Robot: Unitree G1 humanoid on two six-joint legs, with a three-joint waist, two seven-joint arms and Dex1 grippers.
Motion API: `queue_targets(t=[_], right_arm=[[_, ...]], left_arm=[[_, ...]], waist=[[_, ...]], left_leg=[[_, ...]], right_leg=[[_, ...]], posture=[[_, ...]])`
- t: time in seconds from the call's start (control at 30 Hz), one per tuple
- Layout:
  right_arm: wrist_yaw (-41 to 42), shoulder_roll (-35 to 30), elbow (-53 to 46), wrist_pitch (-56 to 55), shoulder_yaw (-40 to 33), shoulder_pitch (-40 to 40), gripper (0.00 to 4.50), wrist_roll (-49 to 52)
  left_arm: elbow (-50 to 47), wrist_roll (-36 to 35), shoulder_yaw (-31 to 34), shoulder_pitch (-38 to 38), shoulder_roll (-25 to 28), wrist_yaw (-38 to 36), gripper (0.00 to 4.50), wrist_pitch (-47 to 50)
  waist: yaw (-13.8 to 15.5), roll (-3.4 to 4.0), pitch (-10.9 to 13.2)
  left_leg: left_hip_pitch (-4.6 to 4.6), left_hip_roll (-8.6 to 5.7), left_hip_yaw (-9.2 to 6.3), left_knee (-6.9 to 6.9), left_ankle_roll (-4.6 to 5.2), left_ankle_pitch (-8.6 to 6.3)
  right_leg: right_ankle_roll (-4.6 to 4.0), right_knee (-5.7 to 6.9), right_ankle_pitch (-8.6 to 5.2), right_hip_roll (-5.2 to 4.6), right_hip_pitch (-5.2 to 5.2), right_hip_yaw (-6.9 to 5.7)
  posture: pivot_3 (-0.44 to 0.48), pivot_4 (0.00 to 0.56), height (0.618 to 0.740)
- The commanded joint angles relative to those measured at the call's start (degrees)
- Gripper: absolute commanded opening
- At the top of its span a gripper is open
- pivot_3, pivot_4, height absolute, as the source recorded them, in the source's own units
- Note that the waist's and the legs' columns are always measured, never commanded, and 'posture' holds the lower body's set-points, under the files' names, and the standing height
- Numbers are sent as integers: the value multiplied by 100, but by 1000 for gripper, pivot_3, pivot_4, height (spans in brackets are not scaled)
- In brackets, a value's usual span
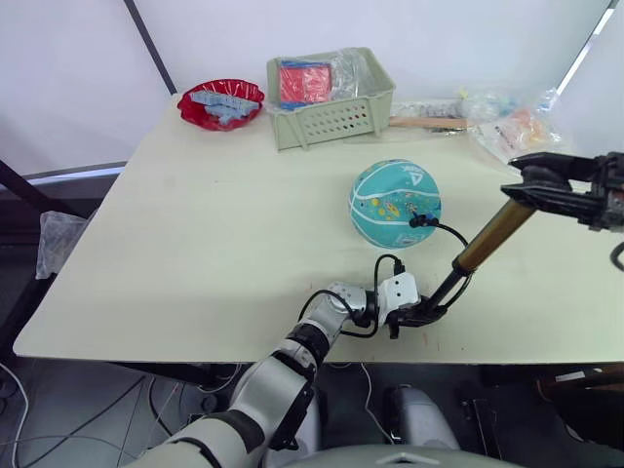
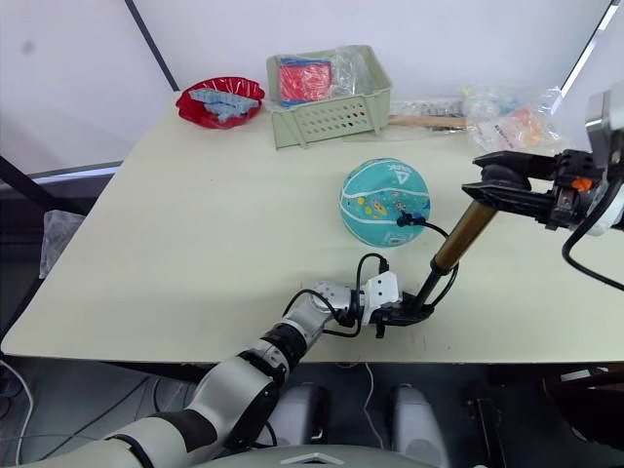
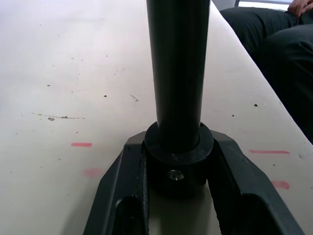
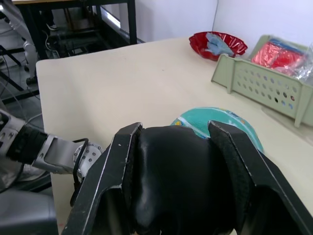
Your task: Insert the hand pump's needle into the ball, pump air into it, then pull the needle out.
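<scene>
Near the table's front edge, the left gripper (image 1: pixel 414 314) pinches the black end cap of the slim bronze-gold hand pump (image 1: pixel 485 241). The right gripper (image 1: pixel 531 187) clamps its black T-handle. Beyond, the hose's needle (image 1: pixel 417 221) enters the teal-turquoise rubber ball (image 1: pixel 394 202) resting mid-table.

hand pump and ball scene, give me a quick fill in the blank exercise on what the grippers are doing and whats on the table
1. The left gripper clamps the ____ end of the hand pump, down at the table.
2. The right gripper is shut on the pump's black ____.
3. The pump's thin black hose runs to the teal ____.
4. Behind the ball stands a pale green ____.

Missing words: bottom; handle; ball; basket
</scene>
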Motion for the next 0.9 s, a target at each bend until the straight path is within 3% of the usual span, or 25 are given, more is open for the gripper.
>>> queue_targets(t=[0.03,0.27,0.57,0.9], right_arm=[[-24,398,-186,-354,325,480,1631,-321],[-53,1192,61,-1452,1205,1497,1630,-1506],[-68,1853,828,-2828,2204,2061,1630,-2785],[-30,1891,804,-2986,2094,1774,1630,-2641]], left_arm=[[421,188,-68,200,148,29,1151,277],[463,210,-76,169,180,56,1151,302],[419,207,-62,214,224,41,1151,300],[431,201,-46,212,252,49,1151,322]], waist=[[-10,-7,-23],[-31,-85,-110],[-42,-102,-137],[-87,-125,-175]], left_leg=[[1,0,0,0,0,0],[28,3,-4,-14,0,0],[76,9,-5,-31,-1,-2],[86,13,-13,-37,-2,-2]], right_leg=[[1,0,0,1,0,2],[-7,2,-7,9,18,2],[-9,-1,-30,8,54,-4],[-17,-1,-35,8,59,-10]], posture=[[0,150,735],[0,150,735],[0,150,735],[0,150,735]])
